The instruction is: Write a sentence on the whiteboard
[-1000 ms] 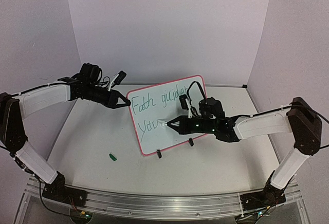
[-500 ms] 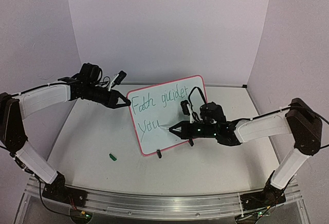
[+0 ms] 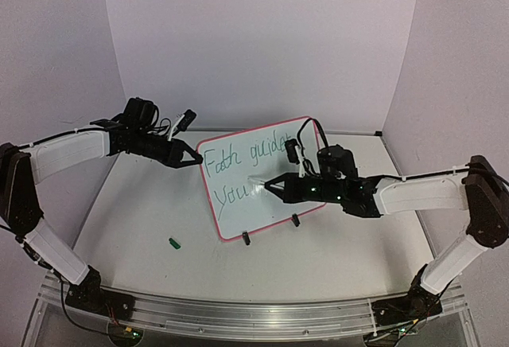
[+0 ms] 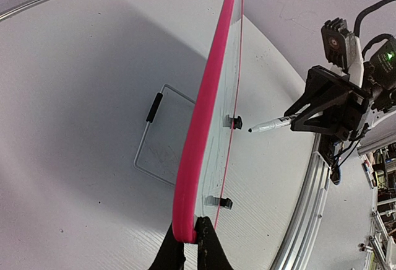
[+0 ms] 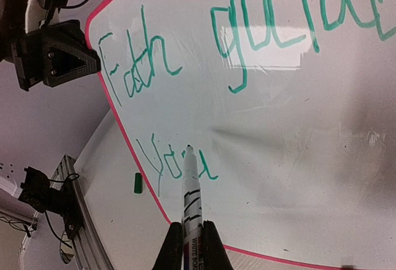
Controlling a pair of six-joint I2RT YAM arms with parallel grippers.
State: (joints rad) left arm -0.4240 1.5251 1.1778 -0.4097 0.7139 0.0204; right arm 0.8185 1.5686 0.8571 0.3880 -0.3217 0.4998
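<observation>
The whiteboard (image 3: 266, 196) stands tilted on the table on its two black clip feet, pink-red rim around it. My left gripper (image 3: 195, 161) is shut on its upper left rim; the left wrist view shows the rim (image 4: 207, 109) edge-on between the fingertips. Green writing (image 5: 185, 53) reads "Fath guide" on the top line and "You" (image 5: 176, 161) below. My right gripper (image 3: 277, 185) is shut on a white marker (image 5: 190, 189). The marker tip is held off the board beside the "u". It also shows in the left wrist view (image 4: 272, 123).
A green marker cap (image 3: 173, 243) lies on the table left of the board's foot; it also shows in the right wrist view (image 5: 138, 182). A wire stand (image 4: 162, 135) lies flat behind the board. An aluminium rail (image 3: 238, 315) runs along the near edge.
The right gripper with the marker dipped to finish the "u" of "You", then rose slightly and moved right. The left gripper and board have not moved.
</observation>
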